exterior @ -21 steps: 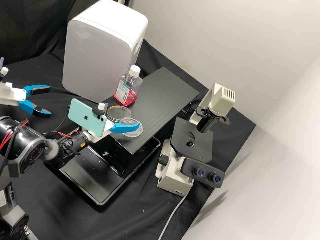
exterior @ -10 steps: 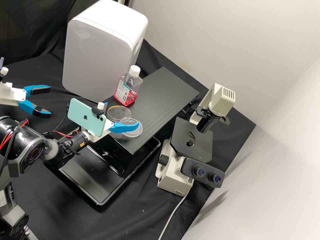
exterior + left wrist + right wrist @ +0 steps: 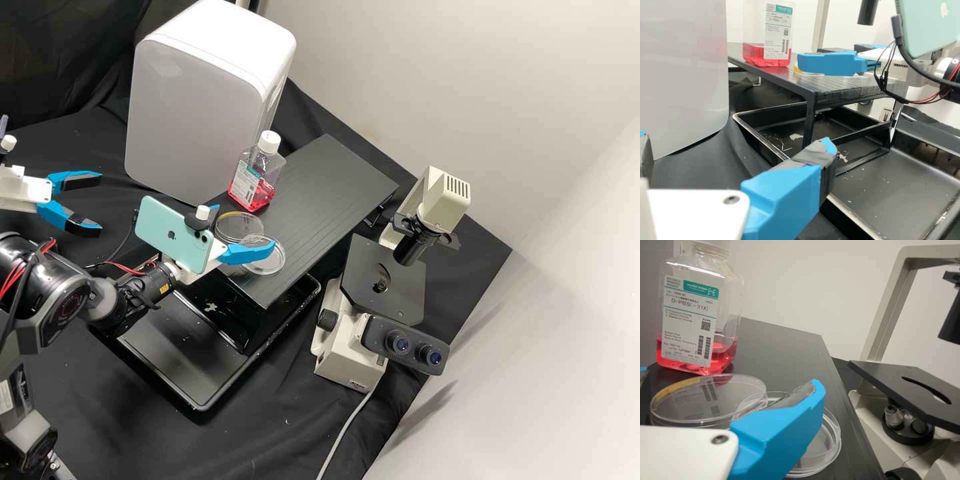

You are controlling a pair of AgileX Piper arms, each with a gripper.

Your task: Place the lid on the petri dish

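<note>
Two clear petri dish parts lie side by side on the black raised shelf [image 3: 333,193]. One has a yellowish rim [image 3: 235,225] [image 3: 707,399]; the other is plain clear [image 3: 268,261] [image 3: 825,440]. My right gripper [image 3: 245,231] [image 3: 725,385] is open at the shelf's near end, with the yellowish piece between its fingers. One blue finger [image 3: 785,425] lies over the clear piece. I cannot tell whether either finger touches the yellowish piece. My left gripper [image 3: 100,201] [image 3: 735,150] stands open at the far left, off the shelf, holding nothing.
A bottle of pink liquid [image 3: 257,173] [image 3: 697,315] stands on the shelf just behind the dishes. A big white box [image 3: 207,93] rises behind it. A microscope [image 3: 393,280] stands to the right. A black tray [image 3: 193,353] lies under the shelf.
My right gripper's near finger has shifted slightly left and toward the yellowish dish piece. The left arm has not moved.
</note>
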